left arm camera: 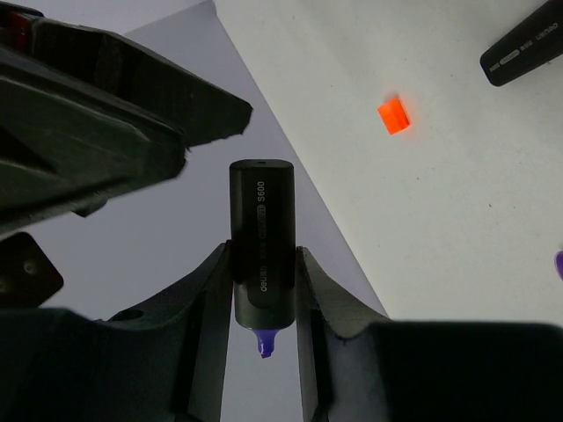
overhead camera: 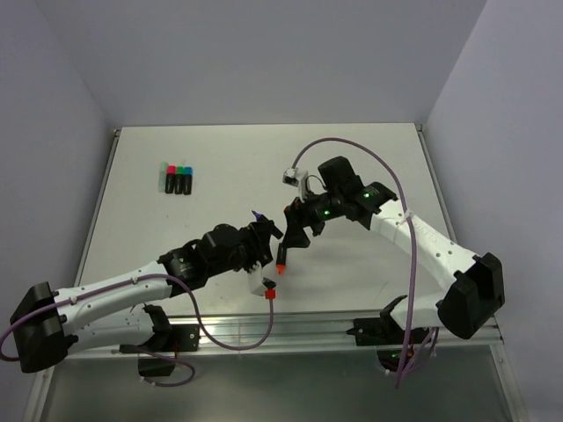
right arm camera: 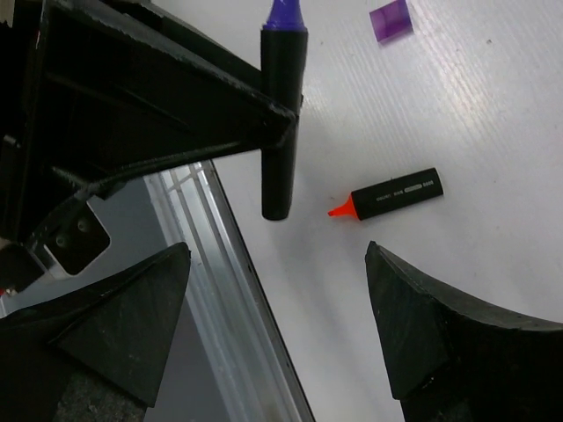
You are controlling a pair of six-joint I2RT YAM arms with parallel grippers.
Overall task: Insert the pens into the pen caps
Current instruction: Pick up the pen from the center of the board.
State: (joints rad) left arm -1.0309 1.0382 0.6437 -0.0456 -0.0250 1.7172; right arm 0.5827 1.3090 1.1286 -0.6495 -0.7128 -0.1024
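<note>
**Gripper state.** The left gripper [left arm camera: 262, 255] was clenched on the purple pen [left arm camera: 261, 207] at mid-barrel, one finger [left arm camera: 211, 290] on each side. It held the pen clear of the worktop [overhead camera: 220, 149], above its middle, with the tip bare. The right gripper [right arm camera: 277, 299] stood spread wide and empty just beside the left one, touching nothing.

**Step in hand (judged).** Handing the purple pen over to the right gripper.

1. The right gripper should take hold of the held pen. The purple cap [right arm camera: 390, 19] lay flat on the worktop beyond the pen. The top view did not show where it lay relative to the edges.
2. Grasp the pen by its barrel with the tip facing outward.
3. The left grip should stay firm until the right one has closed, so the barrel cannot slide.

**Other items.** The orange pen [right arm camera: 396, 195] lay uncapped near the near edge. Its orange cap [left arm camera: 394, 115] lay apart from it, farther from that edge. Three capped pens [overhead camera: 179, 179] sat together toward the far left corner.
</note>
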